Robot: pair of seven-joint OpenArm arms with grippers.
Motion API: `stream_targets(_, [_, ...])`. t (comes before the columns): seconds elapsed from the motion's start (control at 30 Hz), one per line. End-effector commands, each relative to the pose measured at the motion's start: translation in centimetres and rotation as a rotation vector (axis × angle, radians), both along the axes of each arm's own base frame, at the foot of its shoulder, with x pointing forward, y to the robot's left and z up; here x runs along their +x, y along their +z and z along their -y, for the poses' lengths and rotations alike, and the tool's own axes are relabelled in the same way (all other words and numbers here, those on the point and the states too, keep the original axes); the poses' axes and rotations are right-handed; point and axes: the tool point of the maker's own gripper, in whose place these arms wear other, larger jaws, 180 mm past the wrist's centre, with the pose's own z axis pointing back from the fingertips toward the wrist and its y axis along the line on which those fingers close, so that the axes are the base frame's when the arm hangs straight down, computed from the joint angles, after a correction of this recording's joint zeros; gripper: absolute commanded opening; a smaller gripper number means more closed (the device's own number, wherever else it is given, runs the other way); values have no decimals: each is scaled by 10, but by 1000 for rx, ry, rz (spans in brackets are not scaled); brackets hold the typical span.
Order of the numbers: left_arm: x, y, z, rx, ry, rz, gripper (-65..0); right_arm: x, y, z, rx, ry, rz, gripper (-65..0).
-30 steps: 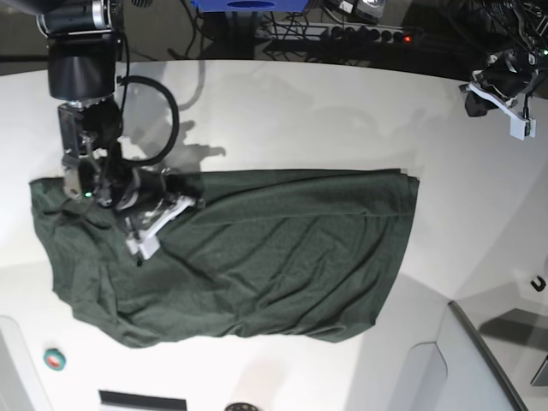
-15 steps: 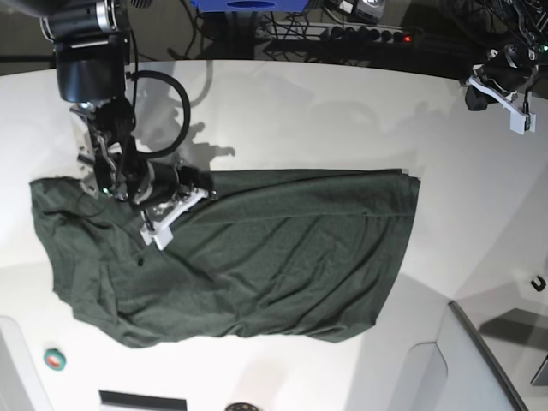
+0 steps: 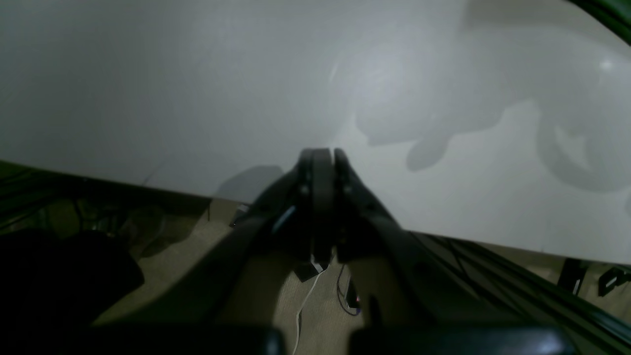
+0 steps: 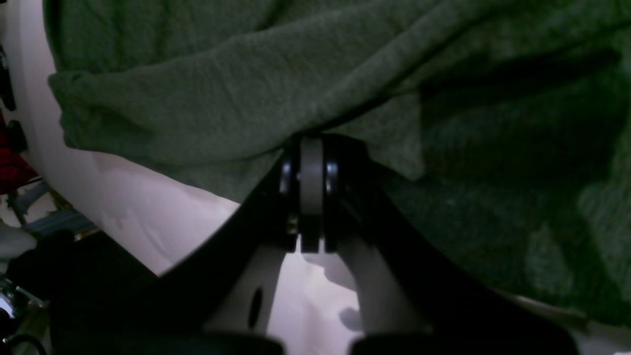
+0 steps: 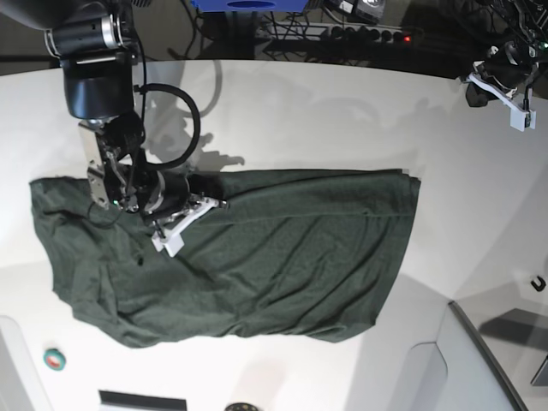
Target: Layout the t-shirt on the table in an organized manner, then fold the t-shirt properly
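The dark green t-shirt (image 5: 274,257) lies wrinkled and spread across the middle and left of the white table (image 5: 342,120). My right gripper (image 5: 181,224) is low over its upper left part, near the sleeve. In the right wrist view that gripper (image 4: 311,142) is shut, and a fold of the t-shirt (image 4: 207,98) lies at its tips, with a taut crease running off to the right. My left gripper (image 5: 518,116) hangs at the table's far right corner, away from the cloth. It is shut on nothing (image 3: 323,154) above bare tabletop.
A small green tape roll (image 5: 56,360) sits near the front left edge. A grey bin edge (image 5: 484,351) and a small black hook (image 5: 538,282) are at the front right. Cables and a power strip (image 5: 368,34) lie beyond the table's far edge.
My right gripper has slid to the right along the shirt's upper left part, staying shut. The shirt's outline has barely changed. The left arm has stayed in place.
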Motion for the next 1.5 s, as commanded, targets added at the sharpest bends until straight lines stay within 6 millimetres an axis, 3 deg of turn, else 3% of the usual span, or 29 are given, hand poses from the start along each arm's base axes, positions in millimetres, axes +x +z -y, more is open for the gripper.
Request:
stream_targets(0.0, [7,12,-8,25,-11,39,-650,12,11,-3,10,8,39,-648])
stream_targets(0.27, [8,12,-9,27,-11,39,-650,21,19,-17,34,15,56,-648])
stream_targets(0.73, [8,12,-7,26,-16,37,-650,60,44,-10,24,-22,164,-648])
stream_targets(0.9, [16,12,-1,7,-10,63,-650,55,54,-5,20,9,203,-650])
stream_targets(1.07, [54,11,27,-67,13,151,-650,26,93,2,4,120,415,-650])
stream_targets(1.17, [84,14,57,-113,-40,198,-650,9,103,11,-21,121,455,-650])
stream_targets(1.27, [104,16,80,-151,-80,226,-650,-1,102,33,-70,120,460,-650])
stream_targets(1.3, [107,16,84,-163,-72,237,-622,-3,101,40,-82,111,457,-650])
stream_targets(1.37, [112,17,86,-184,-41,258,-467,-7,97,57,-96,71,444,-650])
stream_targets(1.47, [116,10,88,-232,8,265,-332,-11,91,82,-117,2,419,-650])
